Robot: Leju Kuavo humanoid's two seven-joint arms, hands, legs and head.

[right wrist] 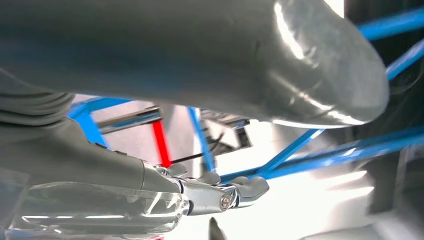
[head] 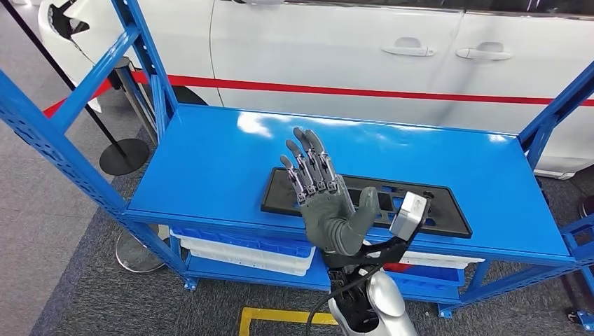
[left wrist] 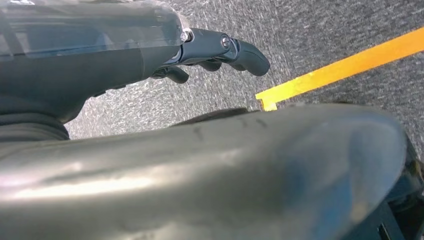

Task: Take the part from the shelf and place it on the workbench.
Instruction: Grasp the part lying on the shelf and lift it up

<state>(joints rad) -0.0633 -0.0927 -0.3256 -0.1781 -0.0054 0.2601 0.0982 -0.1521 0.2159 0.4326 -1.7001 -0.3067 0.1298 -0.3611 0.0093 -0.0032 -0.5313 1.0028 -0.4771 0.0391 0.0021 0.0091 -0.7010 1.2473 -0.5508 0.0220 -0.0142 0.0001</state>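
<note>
A flat black part [head: 438, 210] with slotted openings lies on the blue top shelf [head: 210, 168], near its front edge. My right hand [head: 323, 199] is raised over the part's left half with its fingers stretched out and apart, holding nothing and hiding that stretch of the part. The right wrist view has the same hand [right wrist: 150, 190] with straight fingers in front of blue shelf bars. My left hand [left wrist: 210, 50] hangs low above grey carpet, and nothing is in its loosely extended fingers.
Blue uprights [head: 150, 63] flank the shelf on both sides. White and blue bins [head: 238, 248] sit on the lower shelf. A white car [head: 350, 49] behind a red barrier belt stands close behind the shelf. A stanchion base [head: 124, 155] is at the left, and yellow floor tape [head: 280, 318] lies below.
</note>
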